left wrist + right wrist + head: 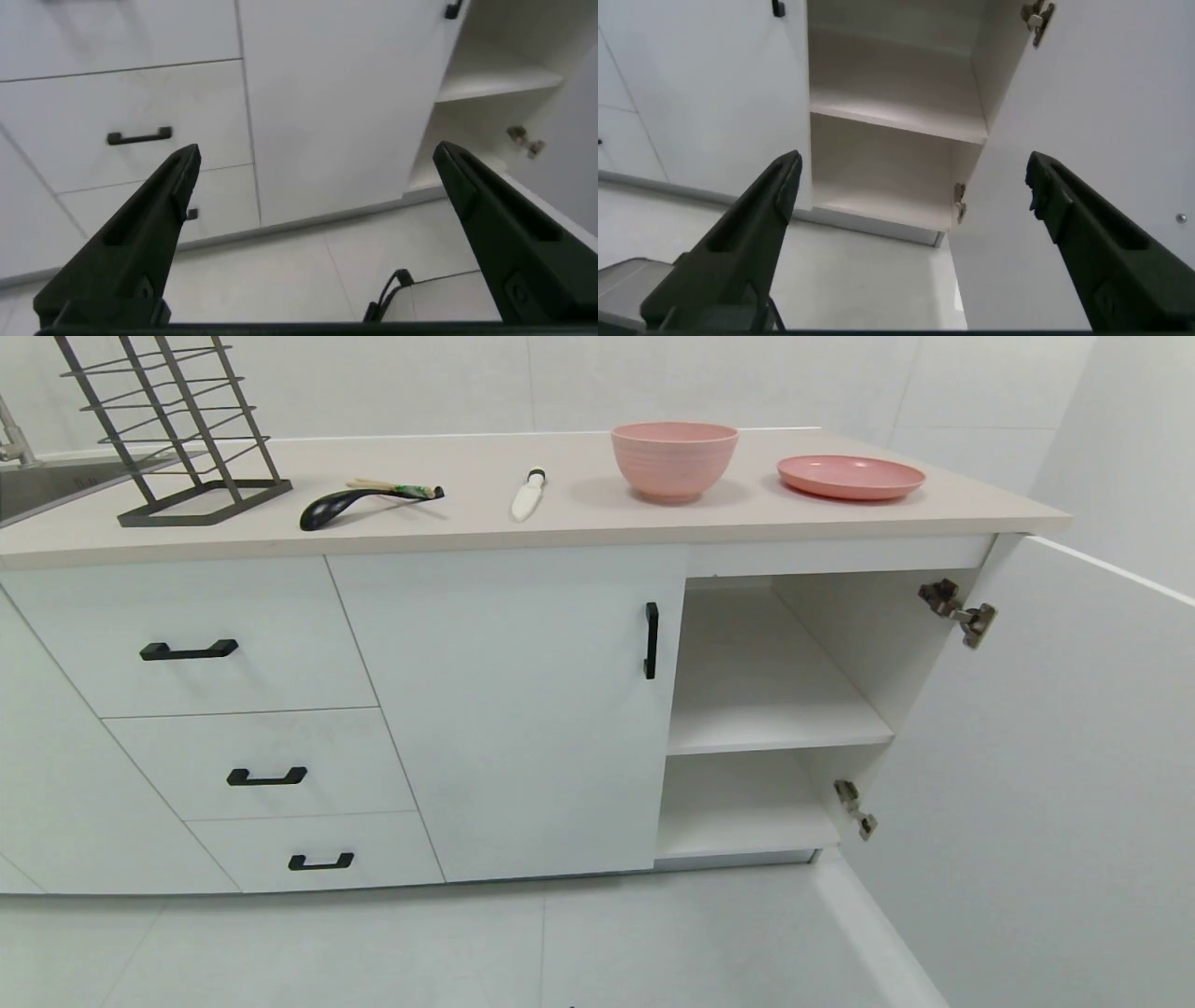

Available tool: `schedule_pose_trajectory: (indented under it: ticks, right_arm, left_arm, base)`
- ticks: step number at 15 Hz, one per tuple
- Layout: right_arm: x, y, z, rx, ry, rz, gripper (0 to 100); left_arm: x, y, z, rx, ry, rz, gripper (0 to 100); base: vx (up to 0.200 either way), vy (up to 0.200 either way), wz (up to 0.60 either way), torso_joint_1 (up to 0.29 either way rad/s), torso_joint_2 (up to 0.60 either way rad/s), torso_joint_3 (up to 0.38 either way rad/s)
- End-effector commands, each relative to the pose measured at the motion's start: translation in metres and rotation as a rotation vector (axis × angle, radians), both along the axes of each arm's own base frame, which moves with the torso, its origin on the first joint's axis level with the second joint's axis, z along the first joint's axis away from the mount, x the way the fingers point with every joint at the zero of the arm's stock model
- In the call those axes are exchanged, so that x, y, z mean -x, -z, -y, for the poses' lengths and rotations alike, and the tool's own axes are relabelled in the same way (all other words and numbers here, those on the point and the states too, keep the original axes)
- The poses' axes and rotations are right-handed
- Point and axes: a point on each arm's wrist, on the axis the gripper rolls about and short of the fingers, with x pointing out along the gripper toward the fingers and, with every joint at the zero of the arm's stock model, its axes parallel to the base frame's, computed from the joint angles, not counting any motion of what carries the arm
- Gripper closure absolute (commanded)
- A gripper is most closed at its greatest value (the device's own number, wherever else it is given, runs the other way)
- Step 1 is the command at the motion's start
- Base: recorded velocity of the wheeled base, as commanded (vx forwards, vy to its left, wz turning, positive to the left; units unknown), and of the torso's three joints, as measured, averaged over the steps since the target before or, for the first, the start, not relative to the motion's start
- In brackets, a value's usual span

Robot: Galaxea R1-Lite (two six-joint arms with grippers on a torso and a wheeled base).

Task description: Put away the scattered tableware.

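Head view: pink bowl (674, 459) upright beside flat pink plate (850, 476).

The tabletop (467, 453) carries one pink bowl (674, 460), one pink plate (850, 477), one black spoon (338, 509), one white knife (527, 495), one bundle of chopsticks (397, 488) whose sticks cannot be counted, one wire rack (177, 429) and one sink (47, 485). Below are three drawers (280, 747), one shut door (523, 728), one open door (1046, 784), four black handles (651, 640) and two hinges (957, 609). Behind the open door are two shelves (766, 705). There are two tools, the left tool (318, 154) and the right tool (914, 161), each with two fingers (140, 243).
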Motion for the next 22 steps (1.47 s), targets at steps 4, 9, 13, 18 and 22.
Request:
schedule_pose_trajectory:
  ticks: [4, 9, 13, 18, 22]
  right_arm:
    - [-0.0001, -0.0009, 0.0008, -0.037, 0.035, 0.003, 0]
    - [-0.0006, 0.0036, 0.0029, -0.164, 0.124, -0.052, 0]
    - [-0.0006, 0.0036, 0.0029, -0.166, 0.124, -0.052, 0]
    - [-0.0006, 0.0036, 0.0029, -0.167, 0.124, -0.053, 0]
    - [-0.0006, 0.0036, 0.0029, -0.167, 0.125, -0.052, 0]
  left_arm:
    - [-0.0012, 0.0049, -0.0057, -0.022, -0.258, -0.046, 0]
    - [-0.0012, 0.0055, -0.0047, -0.015, -0.213, -0.053, 0]
    - [-0.0011, 0.0052, -0.0049, 0.008, -0.218, -0.055, 0]
    - [-0.0012, 0.0053, -0.0053, 0.047, -0.237, -0.058, 0]
    - [-0.0011, 0.0049, -0.0055, 0.049, -0.243, -0.056, 0]
  base:
    - [0.0, 0.0, 0.0, 0.0, 0.0, 0.0]
    - [0.0, 0.0, 0.0, 0.0, 0.0, 0.0]
    - [0.0, 0.0, 0.0, 0.0, 0.0, 0.0]
    - [0.0, -0.12, 0.0, 0.0, 0.0, 0.003]
    - [0.0, 0.0, 0.0, 0.0, 0.0, 0.0]
